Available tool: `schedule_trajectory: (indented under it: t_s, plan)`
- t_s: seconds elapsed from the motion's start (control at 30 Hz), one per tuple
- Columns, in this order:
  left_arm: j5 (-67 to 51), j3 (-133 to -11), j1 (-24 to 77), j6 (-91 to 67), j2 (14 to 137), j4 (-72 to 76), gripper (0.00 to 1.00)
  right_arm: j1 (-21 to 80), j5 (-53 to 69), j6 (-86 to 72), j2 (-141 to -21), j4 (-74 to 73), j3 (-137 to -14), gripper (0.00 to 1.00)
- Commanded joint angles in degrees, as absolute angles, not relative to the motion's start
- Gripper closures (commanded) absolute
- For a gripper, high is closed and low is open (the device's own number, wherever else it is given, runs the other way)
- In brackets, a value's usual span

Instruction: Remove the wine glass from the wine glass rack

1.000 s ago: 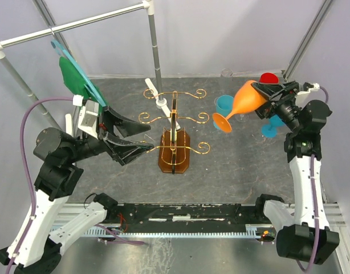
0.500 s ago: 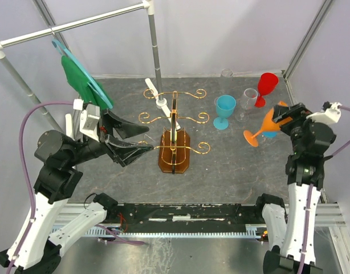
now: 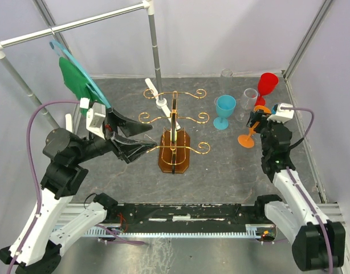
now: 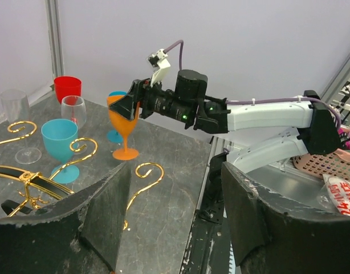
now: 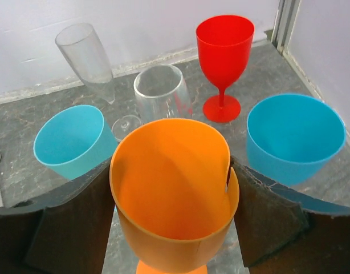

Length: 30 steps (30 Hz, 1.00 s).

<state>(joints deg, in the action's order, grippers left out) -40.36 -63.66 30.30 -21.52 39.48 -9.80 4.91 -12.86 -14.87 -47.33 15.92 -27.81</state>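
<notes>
The wine glass rack [image 3: 174, 123], gold wire on a dark wooden base [image 3: 174, 154], stands mid-table with no glass on its arms; its curled arms show in the left wrist view [image 4: 138, 180]. My right gripper [image 3: 260, 116] is shut on the bowl of an orange wine glass [image 3: 245, 140] and holds it upright, foot at the table, right of the rack. In the right wrist view the fingers [image 5: 66, 228] press both sides of the orange bowl [image 5: 172, 188]. The glass also shows in the left wrist view [image 4: 122, 123]. My left gripper [image 3: 135, 138] is open and empty, just left of the rack.
Round the orange glass stand a light blue glass [image 3: 224, 109], a clear glass [image 3: 249, 98], a red glass [image 3: 267, 85] and another blue glass [image 5: 294, 137]. A clear flute [image 5: 86, 57] stands behind. A green cloth on a teal hanger hangs on the rail at left.
My right arm has swung the orange glass from tilted in the air down and forward, to upright at the table beside the other glasses. The left gripper has barely moved.
</notes>
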Motion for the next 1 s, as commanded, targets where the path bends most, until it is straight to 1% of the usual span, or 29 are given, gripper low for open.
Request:
schedule_trajectory:
  t_s: [0.0, 0.13, 0.3, 0.73, 0.83, 0.87, 0.93, 0.97]
  plan:
    - [-39.0, -63.0, 30.4, -23.1, 40.1, -5.9, 0.29, 6.9, -17.1, -7.1, -52.4, 36.2, -25.8, 0.21]
    - [-38.4, -61.8, 30.4, -23.8, 40.4, -5.1, 0.30, 7.6, -15.7, -5.9, -59.2, 43.6, -24.3, 0.20]
    - [-36.1, -61.9, 30.5, -23.2, 39.6, -6.0, 0.31, 8.0, -14.3, -3.5, -66.2, 57.3, -19.8, 0.19]
    - [-34.3, -61.5, 30.4, -24.0, 40.5, -6.2, 0.30, 9.7, -11.0, -1.0, -74.4, 63.5, -18.9, 0.16]
    - [-33.9, -62.0, 30.5, -23.6, 40.3, -7.1, 0.29, 9.8, -11.7, -1.3, -74.8, 64.9, -18.0, 0.11]
    - [-33.7, -62.0, 30.4, -23.6, 40.2, -7.3, 0.27, 9.8, -11.7, -1.2, -74.9, 65.2, -17.7, 0.09]
    - [-33.5, -62.0, 30.5, -23.7, 39.9, -7.5, 0.24, 9.8, -11.7, -0.9, -74.2, 65.3, -17.1, 0.00]
    - [-33.4, -61.9, 30.5, -23.7, 39.8, -7.5, 0.22, 9.8, -11.8, -0.6, -73.2, 64.7, -16.9, 0.00]
